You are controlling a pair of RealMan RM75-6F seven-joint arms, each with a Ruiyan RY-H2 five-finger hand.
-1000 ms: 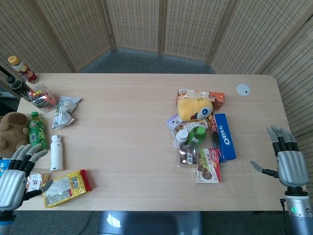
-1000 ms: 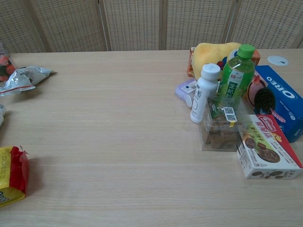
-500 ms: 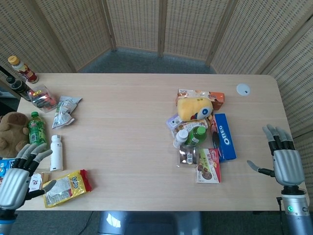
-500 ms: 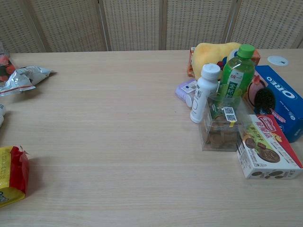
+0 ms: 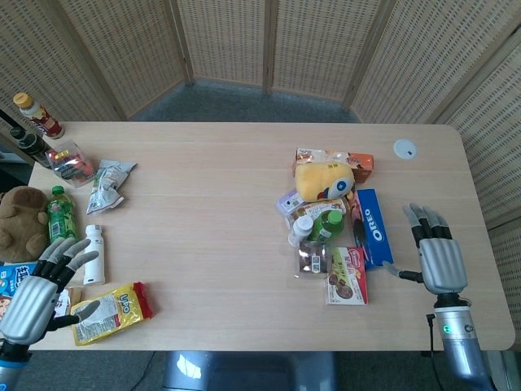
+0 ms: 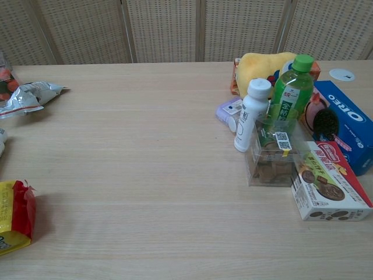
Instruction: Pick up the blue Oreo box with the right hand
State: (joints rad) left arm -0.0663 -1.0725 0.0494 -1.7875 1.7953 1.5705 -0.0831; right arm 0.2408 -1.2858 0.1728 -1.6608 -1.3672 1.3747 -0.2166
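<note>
The blue Oreo box (image 5: 374, 226) lies flat on the table (image 5: 212, 212), right of centre in the head view, its long side running up and down the frame. It sits on the right edge of a cluster of goods. In the chest view the same box (image 6: 348, 125) appears at the far right edge, partly cut off by the frame.

The right hand (image 5: 435, 252) is at the lower right of the head view, just beside the box's right side, palm down. Its fingers are extended and apart, pointing toward the top of the frame. The thumb reaches toward the box's lower corner; whether it touches cannot be told. The hand holds nothing. It does not show in the chest view.

The left hand (image 5: 42, 283) is at the lower left of the head view, fingers spread, empty. It hovers near a yellow snack bag (image 5: 111, 311) and a white bottle (image 5: 94, 253) lying flat.

Within the cluster, a yellow plush toy (image 5: 323, 180) lies at the top. A green bottle (image 6: 291, 96) and a white-capped bottle (image 6: 251, 114) stand upright just left of the box. A clear container (image 6: 272, 159) and a red biscuit box (image 6: 328, 188) sit below them.

A small white disc (image 5: 404, 148) lies apart, upper right.
</note>
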